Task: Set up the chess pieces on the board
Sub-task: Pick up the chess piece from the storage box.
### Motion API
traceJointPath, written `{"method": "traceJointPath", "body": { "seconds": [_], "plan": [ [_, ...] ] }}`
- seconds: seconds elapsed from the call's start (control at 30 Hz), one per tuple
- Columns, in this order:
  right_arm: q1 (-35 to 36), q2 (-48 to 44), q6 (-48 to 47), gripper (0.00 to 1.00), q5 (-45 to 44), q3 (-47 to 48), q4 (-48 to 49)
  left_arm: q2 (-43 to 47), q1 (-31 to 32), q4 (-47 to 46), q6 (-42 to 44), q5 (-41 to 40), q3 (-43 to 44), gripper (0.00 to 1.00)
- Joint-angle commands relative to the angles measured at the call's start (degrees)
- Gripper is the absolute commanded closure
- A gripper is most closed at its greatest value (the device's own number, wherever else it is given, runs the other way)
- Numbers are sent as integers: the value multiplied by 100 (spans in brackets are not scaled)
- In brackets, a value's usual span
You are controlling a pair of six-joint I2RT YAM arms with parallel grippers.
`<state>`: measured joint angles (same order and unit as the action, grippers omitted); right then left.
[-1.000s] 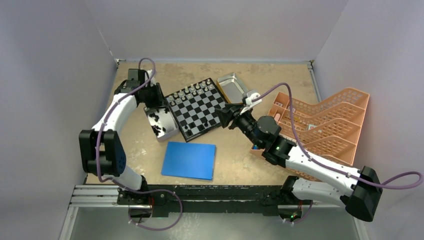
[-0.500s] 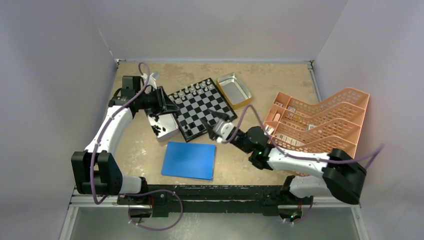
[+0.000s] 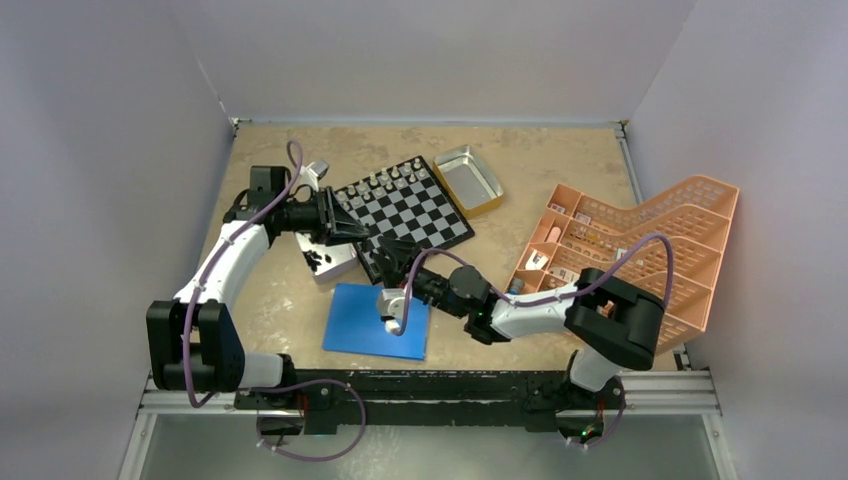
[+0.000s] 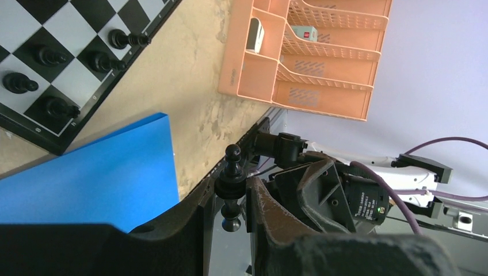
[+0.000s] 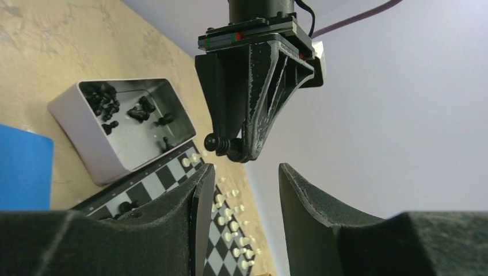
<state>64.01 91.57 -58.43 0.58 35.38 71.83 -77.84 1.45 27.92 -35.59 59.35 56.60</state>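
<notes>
Black piece [image 4: 232, 156] up in the air, and we see the left claw [image 4: 232, 185] clamped tight around its waist, the head poking out past the fingertips, clear of the board [image 3: 415, 205]. Below that claw the board carries a row of silvery-white pieces [image 3: 385, 180] along its far edge and several black pieces [image 4: 46, 56] on the side nearest the claws. The right claw [image 5: 244, 169] looks up at the left one from underneath, fingers spread well apart, nothing between them, touching nothing we can make out. Just beside the left claw sits the metal tray [image 5: 69, 109], with loose black figures [image 5: 115, 106] scattered inside. Under the right claw's wrist lies the blue sheet [image 3: 365, 325]. Beyond the board there's a second shiny tray [image 3: 472, 180]. Well off to the right claw's side we have the orange rack [image 3: 650, 240], small items in its compartments.
</notes>
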Motion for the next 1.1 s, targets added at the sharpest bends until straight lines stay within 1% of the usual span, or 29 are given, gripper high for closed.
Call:
{"method": "traceJointPath", "body": {
  "seconds": [0.0,0.23,0.5,0.6,0.77,0.93,1.07],
  "plan": [
    [67,131,-785,52,-43,466,444,268,-52,-259,-152,402,-57,84],
    [137,381,-1322,53,-40,706,93,290,-53,-387,-312,459,-127,85],
    [208,505,-1587,52,-240,860,-295,316,-49,-354,-334,419,-157,84],
    [224,566,-1618,54,-298,873,-197,344,-49,-349,-342,377,-171,84],
    [247,637,-1672,62,-360,875,-5,366,-49,-348,-377,330,-217,85],
    [278,724,-1751,63,-483,857,260,406,-50,-412,-449,333,-260,84],
    [296,772,-1800,60,-506,899,279,428,-49,-457,-490,314,-288,85]
  ]
}}
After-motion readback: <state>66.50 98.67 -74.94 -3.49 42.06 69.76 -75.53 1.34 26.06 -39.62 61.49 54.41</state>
